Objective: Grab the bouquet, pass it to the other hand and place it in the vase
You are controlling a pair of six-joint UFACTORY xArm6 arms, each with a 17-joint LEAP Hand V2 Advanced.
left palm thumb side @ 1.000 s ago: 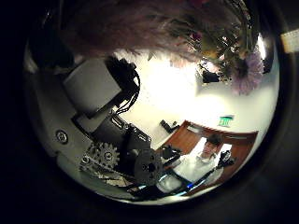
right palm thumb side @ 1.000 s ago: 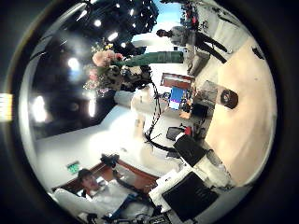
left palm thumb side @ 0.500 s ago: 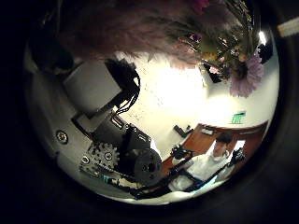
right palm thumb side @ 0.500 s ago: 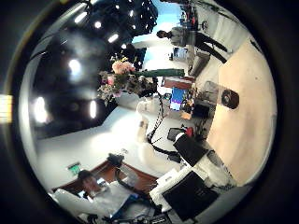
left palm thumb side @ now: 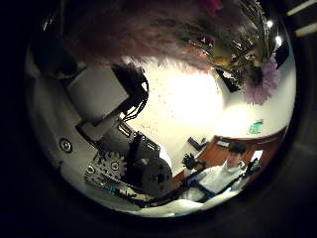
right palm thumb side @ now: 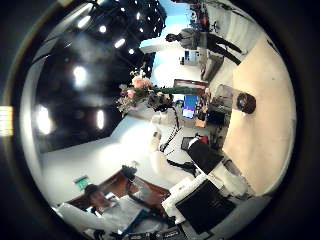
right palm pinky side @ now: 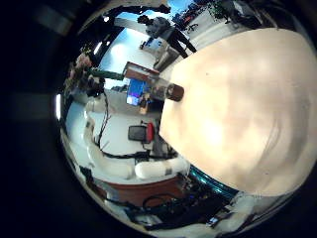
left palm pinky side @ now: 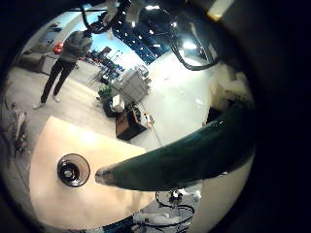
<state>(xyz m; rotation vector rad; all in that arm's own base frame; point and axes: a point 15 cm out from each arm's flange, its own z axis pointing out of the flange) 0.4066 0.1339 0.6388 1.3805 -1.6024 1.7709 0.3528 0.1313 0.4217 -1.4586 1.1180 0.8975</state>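
Observation:
The bouquet's wrapped stems (left palm pinky side: 185, 155) lie close across my left palm in the left little finger side palm view. Its flowers (left palm thumb side: 203, 35) fill the space beyond my left hand's fingers (left palm thumb side: 119, 134) in the left thumb side palm view. The right thumb side palm view shows my left hand (right palm thumb side: 158, 100) shut on the bouquet (right palm thumb side: 135, 92), held in the air away from the table. The vase (right palm thumb side: 245, 102) stands upright on the table (right palm thumb side: 270, 120); it also shows in the left little finger side palm view (left palm pinky side: 73, 171) and the right little finger side palm view (right palm pinky side: 174, 92). My right hand (right palm thumb side: 212, 185) is open and holds nothing.
The table (right palm pinky side: 248, 109) lies below my right palm, with the vase near its far edge. Desks and equipment (left palm pinky side: 131, 92) stand beyond the table (left palm pinky side: 49, 199).
In the right thumb side palm view my left hand has carried the bouquet lower and closer to the vase. The left thumb side palm view has shifted with it.

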